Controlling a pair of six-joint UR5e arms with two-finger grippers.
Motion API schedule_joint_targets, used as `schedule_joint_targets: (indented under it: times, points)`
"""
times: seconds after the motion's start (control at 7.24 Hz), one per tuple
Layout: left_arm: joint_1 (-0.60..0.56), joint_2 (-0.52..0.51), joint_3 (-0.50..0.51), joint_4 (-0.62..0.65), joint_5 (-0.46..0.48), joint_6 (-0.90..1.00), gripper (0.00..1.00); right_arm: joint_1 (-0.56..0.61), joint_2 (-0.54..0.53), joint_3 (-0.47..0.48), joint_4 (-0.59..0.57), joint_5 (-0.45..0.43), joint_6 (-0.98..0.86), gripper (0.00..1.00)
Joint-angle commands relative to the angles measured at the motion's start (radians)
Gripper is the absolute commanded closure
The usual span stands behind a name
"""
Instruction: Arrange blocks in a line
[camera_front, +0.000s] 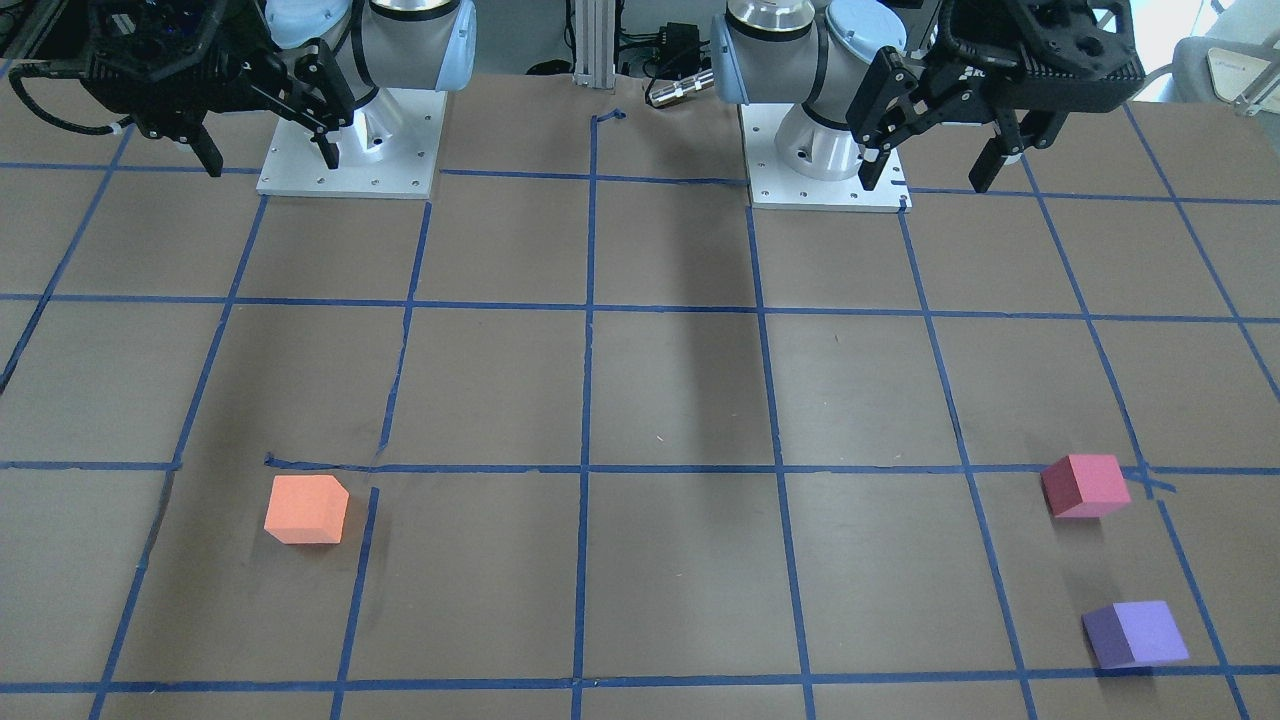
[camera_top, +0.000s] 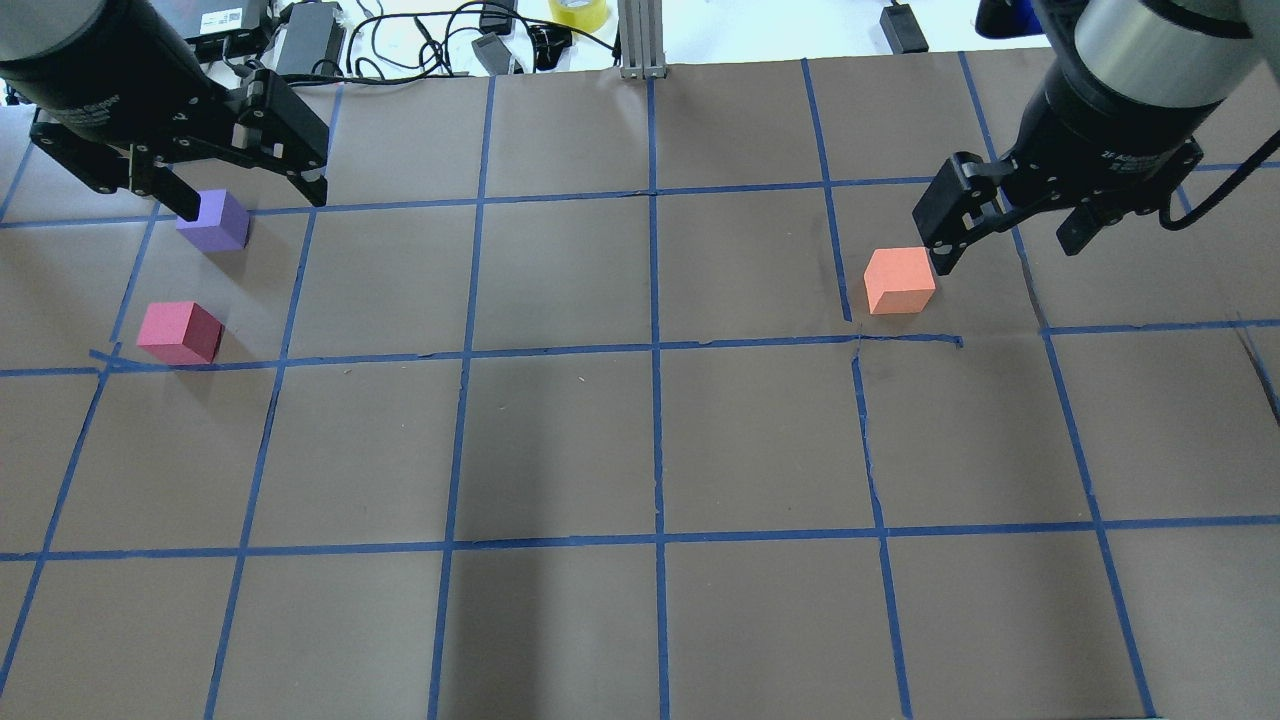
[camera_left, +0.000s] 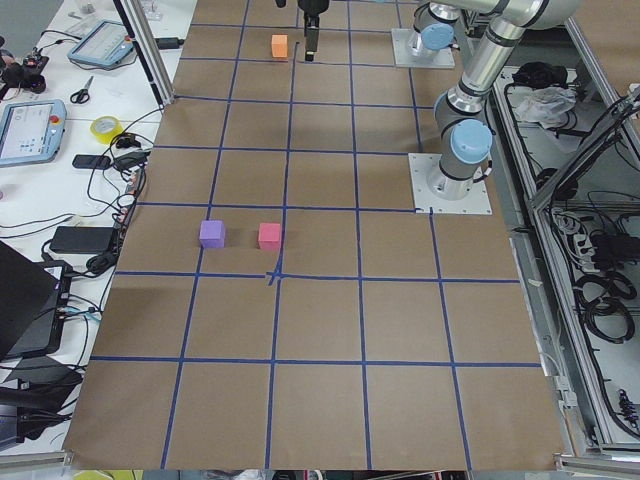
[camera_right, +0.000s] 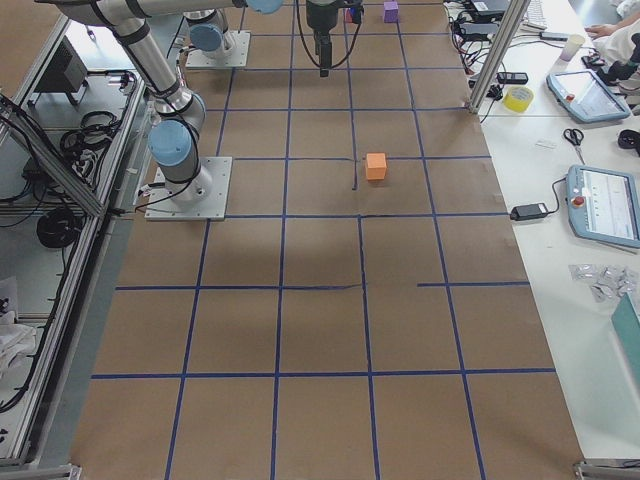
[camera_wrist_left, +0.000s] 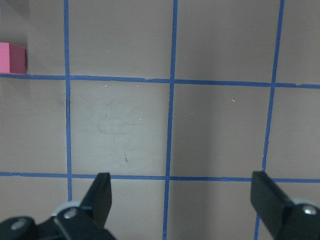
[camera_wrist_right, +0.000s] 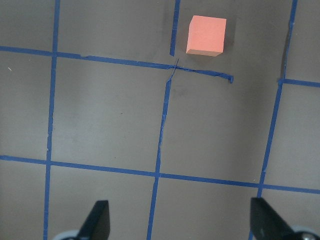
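Observation:
The orange block (camera_front: 306, 509) (camera_top: 899, 281) lies on the brown table on my right side and also shows in the right wrist view (camera_wrist_right: 206, 35). The pinkish-red block (camera_front: 1085, 485) (camera_top: 180, 332) and the purple block (camera_front: 1135, 634) (camera_top: 213, 221) lie close together on my left side, apart from each other. The pinkish-red block sits at the left edge of the left wrist view (camera_wrist_left: 12, 58). My left gripper (camera_front: 935, 178) (camera_top: 252, 203) (camera_wrist_left: 185, 200) is open, empty and high above the table. My right gripper (camera_front: 270, 162) (camera_top: 1005, 252) (camera_wrist_right: 181, 222) is open, empty and raised.
Blue tape (camera_top: 655, 350) marks a grid on the table, torn near the orange block. The two arm bases (camera_front: 350, 150) (camera_front: 825, 165) stand at the robot's edge. Cables and a yellow tape roll (camera_top: 578, 10) lie beyond the far edge.

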Motion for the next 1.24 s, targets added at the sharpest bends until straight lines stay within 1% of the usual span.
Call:
schedule_joint_targets:
  times: [0.0, 0.97, 1.1]
  points:
    - [0.000, 0.000, 0.000, 0.001, 0.000, 0.000, 0.00, -0.002, 0.005, 0.002, -0.006, -0.003, -0.002, 0.00]
    - [0.002, 0.002, 0.000, 0.000, 0.000, 0.000, 0.00, 0.000, 0.018, 0.003, -0.009, -0.003, 0.000, 0.00]
    - [0.002, 0.002, 0.000, 0.000, 0.000, 0.000, 0.00, 0.000, 0.020, 0.005, -0.011, -0.018, 0.002, 0.00]
